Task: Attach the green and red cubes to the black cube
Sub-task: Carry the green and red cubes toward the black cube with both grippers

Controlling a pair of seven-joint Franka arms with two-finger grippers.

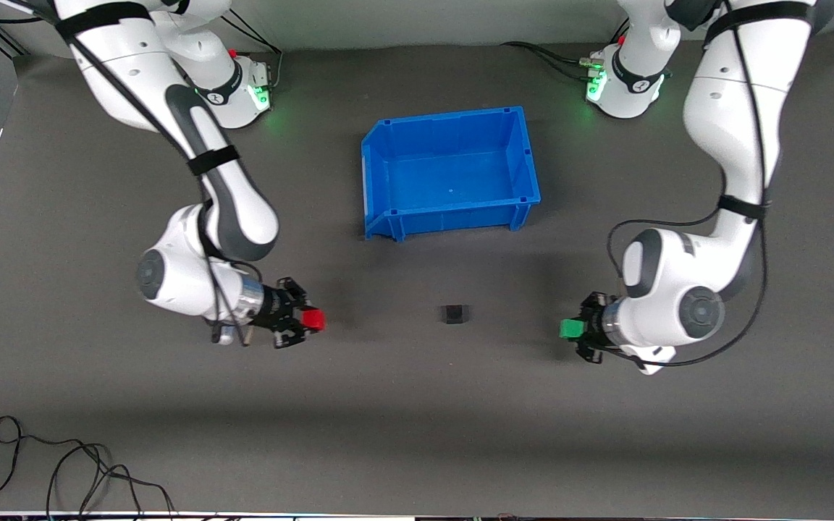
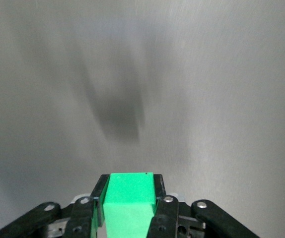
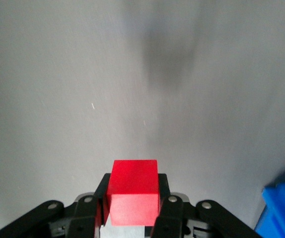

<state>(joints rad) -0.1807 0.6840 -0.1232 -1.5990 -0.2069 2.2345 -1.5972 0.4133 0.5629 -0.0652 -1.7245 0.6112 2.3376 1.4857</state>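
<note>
The black cube [image 1: 454, 314] sits alone on the grey mat, nearer to the front camera than the blue bin. My left gripper [image 1: 575, 329] is shut on the green cube [image 1: 571, 329] and holds it above the mat, toward the left arm's end from the black cube. The green cube [image 2: 129, 198] fills the space between the left jaws in the left wrist view. My right gripper [image 1: 308, 320] is shut on the red cube [image 1: 313, 319] above the mat, toward the right arm's end from the black cube. The red cube [image 3: 133, 191] shows between the right jaws in the right wrist view.
An empty blue bin [image 1: 388, 155] stands at the middle of the table, farther from the front camera than the black cube; its corner shows in the right wrist view [image 3: 284, 210]. Loose black cables [image 1: 69, 470] lie near the front edge at the right arm's end.
</note>
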